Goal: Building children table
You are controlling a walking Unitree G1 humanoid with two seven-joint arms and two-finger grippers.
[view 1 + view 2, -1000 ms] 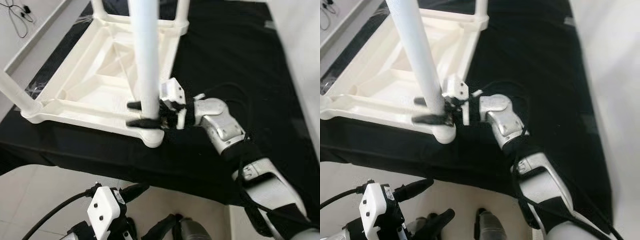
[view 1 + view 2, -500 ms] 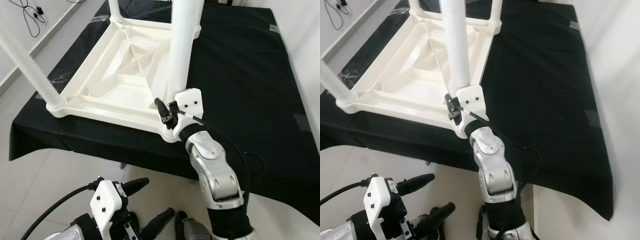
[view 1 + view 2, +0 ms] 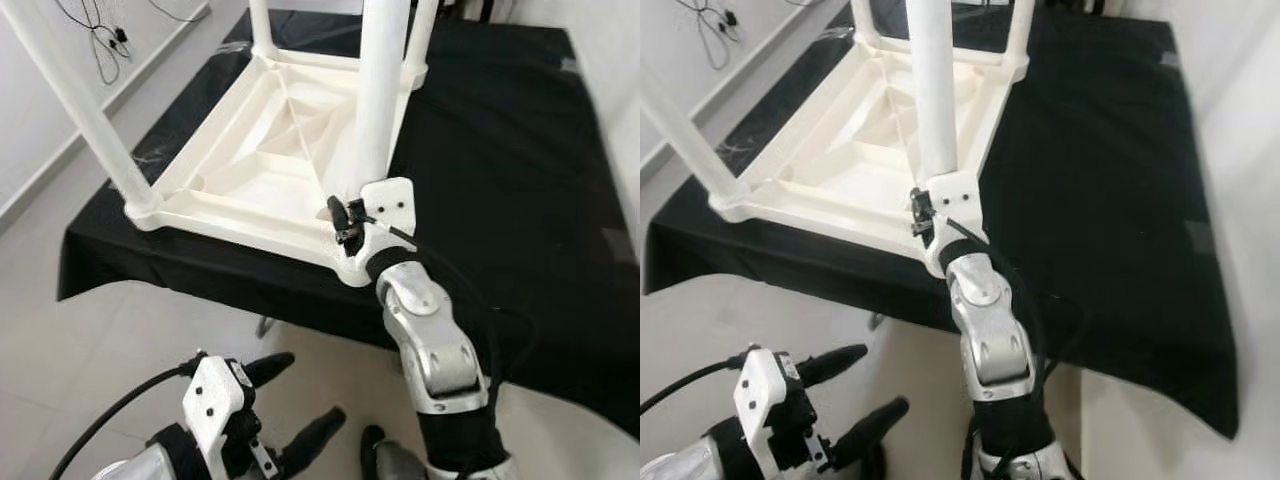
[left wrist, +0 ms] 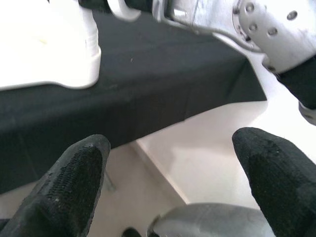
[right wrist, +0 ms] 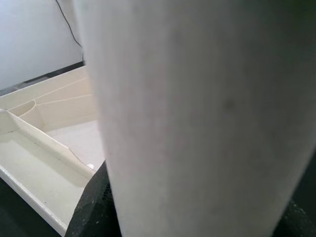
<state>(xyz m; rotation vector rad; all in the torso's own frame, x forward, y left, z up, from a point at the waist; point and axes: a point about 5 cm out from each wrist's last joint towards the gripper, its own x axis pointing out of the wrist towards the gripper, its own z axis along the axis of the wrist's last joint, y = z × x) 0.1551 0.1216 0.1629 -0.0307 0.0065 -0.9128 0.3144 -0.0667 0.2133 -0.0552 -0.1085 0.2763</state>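
A white plastic children's table [image 3: 250,170] lies upside down on a black cloth [image 3: 500,150], its legs pointing up. My right gripper [image 3: 345,215] is at the foot of the near right leg [image 3: 380,90], just above the table's near corner [image 3: 940,262]. It is shut on that leg. In the right wrist view the leg [image 5: 197,123] stands close up, with a black finger [image 5: 94,202] on one side of it. My left gripper [image 3: 300,400] hangs open higher than the black cloth, in front of the cloth's edge, with nothing between its fingers [image 4: 81,168].
The near left leg [image 3: 80,110] slants up toward the left. Two more legs [image 3: 262,25] stand at the table's far corners. Black cables [image 3: 100,35] hang on the pale wall at the far left. The cloth's front edge [image 3: 230,290] hangs down over the floor.
The whole view has shifted as the head moved. My right arm has swung from reaching in from the right to reaching up from the near side, still holding the leg. The left gripper stays higher than the black cloth.
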